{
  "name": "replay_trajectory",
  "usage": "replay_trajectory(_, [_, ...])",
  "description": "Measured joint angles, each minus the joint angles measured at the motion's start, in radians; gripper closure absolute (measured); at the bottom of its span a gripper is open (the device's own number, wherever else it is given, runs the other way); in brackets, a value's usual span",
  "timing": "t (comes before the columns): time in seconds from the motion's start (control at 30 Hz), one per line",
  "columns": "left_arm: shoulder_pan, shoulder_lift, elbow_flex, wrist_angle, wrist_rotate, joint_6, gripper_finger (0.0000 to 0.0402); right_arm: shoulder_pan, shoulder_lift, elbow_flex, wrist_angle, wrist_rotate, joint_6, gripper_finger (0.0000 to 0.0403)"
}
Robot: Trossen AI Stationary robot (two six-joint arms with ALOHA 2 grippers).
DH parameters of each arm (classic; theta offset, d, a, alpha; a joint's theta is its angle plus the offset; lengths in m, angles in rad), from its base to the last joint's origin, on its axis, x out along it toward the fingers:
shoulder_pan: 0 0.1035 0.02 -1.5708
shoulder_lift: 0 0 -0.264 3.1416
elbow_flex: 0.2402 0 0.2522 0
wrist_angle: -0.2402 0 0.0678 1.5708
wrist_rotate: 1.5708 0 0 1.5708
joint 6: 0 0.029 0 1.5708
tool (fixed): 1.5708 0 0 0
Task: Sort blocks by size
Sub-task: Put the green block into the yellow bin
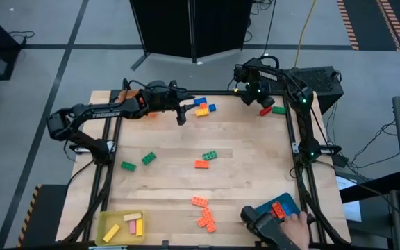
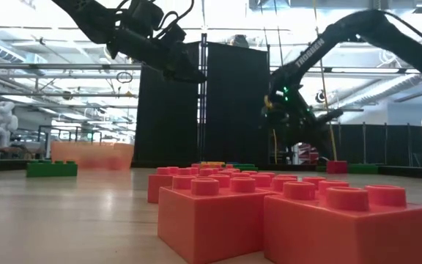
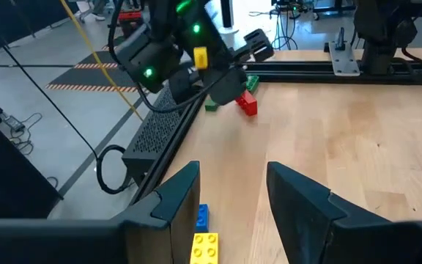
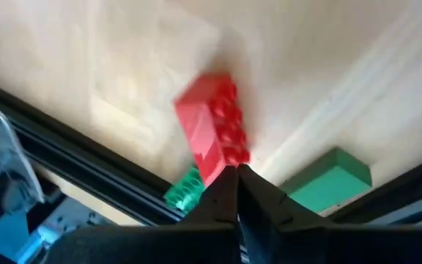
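The right gripper (image 4: 237, 170) hangs at the table's far right corner, its fingers pinched together with nothing between them, tips right at the end of a red brick (image 4: 212, 134) that lies on the wood. A green brick (image 4: 328, 180) sits just beside it against the frame rail, and another green one (image 4: 184, 190) peeks out near the rail on the other side.

The left gripper (image 3: 233, 194) hovers along the far edge, nearer the middle, fingers parted and empty, above a small cluster of yellow (image 3: 205, 248) and blue (image 3: 202, 215) bricks.

Out on the table (image 1: 255, 163), two green bricks (image 1: 138, 162) lie toward the left, a green and orange pair (image 1: 205, 160) sits near the centre, and a bunch of orange bricks (image 1: 203, 213) lies toward the near edge. At the near left corner a yellow tray (image 1: 107, 227) holds a few pale bricks. At the near right corner a person's hand (image 1: 298, 226) rests by a blue tray (image 1: 286, 203) with a red brick in it.
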State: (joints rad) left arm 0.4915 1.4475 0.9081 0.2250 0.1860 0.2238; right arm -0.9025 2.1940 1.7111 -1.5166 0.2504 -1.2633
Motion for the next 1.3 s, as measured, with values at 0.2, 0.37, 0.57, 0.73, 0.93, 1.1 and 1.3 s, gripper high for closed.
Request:
replay_trajectory(0.2, [-0.001,0.0,0.0,-0.017,0.002,-0.001,0.024,0.058,-0.121,0.0,0.002,-0.005,0.157,0.0403])
replay_trajectory(0.37, [-0.001,-0.004,0.0,-0.031,0.002,-0.007,0.024,0.063,-0.261,0.0,0.207,-0.179,0.394,0.0403])
replay_trajectory(0.57, [-0.008,-0.031,0.0,-0.037,0.002,-0.008,0.024,0.019,-0.32,0.003,0.691,-0.25,1.325,0.0403])
replay_trajectory(0.73, [-0.016,-0.041,0.0,-0.083,0.002,-0.008,0.024,0.052,-0.268,0.001,0.611,-0.136,1.609,0.0403])
replay_trajectory(0.93, [-0.016,-0.042,-0.001,-0.103,0.002,0.018,0.024,0.064,-0.165,0.0,0.432,-0.038,1.667,0.0403])
replay_trajectory(1.1, [-0.016,-0.042,-0.001,-0.102,0.002,0.019,0.024,0.008,-0.1,0.0,0.264,-0.032,1.762,0.0403])
replay_trajectory(1.3, [-0.014,-0.042,-0.001,-0.075,0.001,0.03,0.024,0.008,-0.059,-0.01,0.215,-0.034,1.831,0.0403])
